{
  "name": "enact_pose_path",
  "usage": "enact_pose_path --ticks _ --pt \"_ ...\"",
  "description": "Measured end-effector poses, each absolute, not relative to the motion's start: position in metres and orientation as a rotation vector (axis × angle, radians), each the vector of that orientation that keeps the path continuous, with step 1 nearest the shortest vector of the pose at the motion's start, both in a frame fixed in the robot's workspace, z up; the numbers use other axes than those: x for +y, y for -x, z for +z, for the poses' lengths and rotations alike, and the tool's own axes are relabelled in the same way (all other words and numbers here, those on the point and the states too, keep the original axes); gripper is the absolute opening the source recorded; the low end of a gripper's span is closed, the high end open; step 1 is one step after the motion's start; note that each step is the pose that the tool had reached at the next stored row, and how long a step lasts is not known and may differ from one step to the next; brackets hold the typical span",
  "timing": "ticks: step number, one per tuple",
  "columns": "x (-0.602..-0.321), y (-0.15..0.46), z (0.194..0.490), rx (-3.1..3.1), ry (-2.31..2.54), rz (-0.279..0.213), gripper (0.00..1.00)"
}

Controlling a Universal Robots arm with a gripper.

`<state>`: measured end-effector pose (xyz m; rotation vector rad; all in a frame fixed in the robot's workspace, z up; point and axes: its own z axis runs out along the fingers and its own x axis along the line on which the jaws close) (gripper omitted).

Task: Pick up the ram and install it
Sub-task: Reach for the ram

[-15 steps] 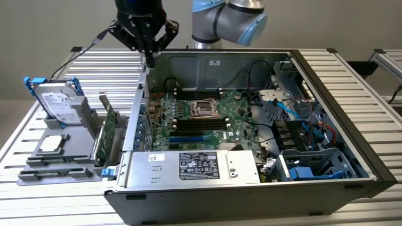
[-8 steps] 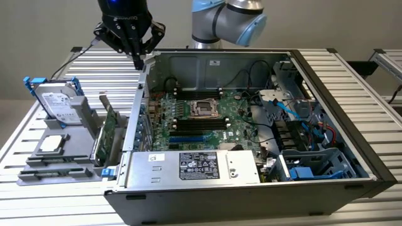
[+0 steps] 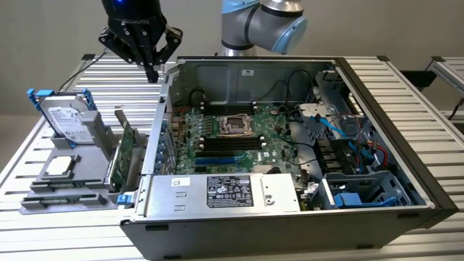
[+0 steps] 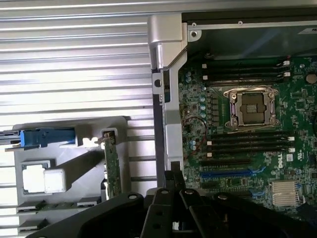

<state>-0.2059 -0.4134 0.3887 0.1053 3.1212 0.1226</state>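
Gripper pinched fully shut, holding nothing and touching nothing. Hanging above slatted desk, just outside back corner of open computer case. Case wall between gripper and motherboard, with black memory slots beside processor socket.

On the exterior view's left, grey fixture on desk:
- Hard drive with blue rails, upright.
- Green expansion card on edge, just beside case.
- Square processor chip lying flat.
- Ram in fixture's front slots, farthest from gripper and well apart from it, with drive and card between.
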Motion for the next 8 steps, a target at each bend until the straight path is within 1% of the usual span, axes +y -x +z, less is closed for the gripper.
enact_pose_path --ticks 8 --pt "-0.419 0.218 0.388 3.122 -0.099 0.118 0.11"
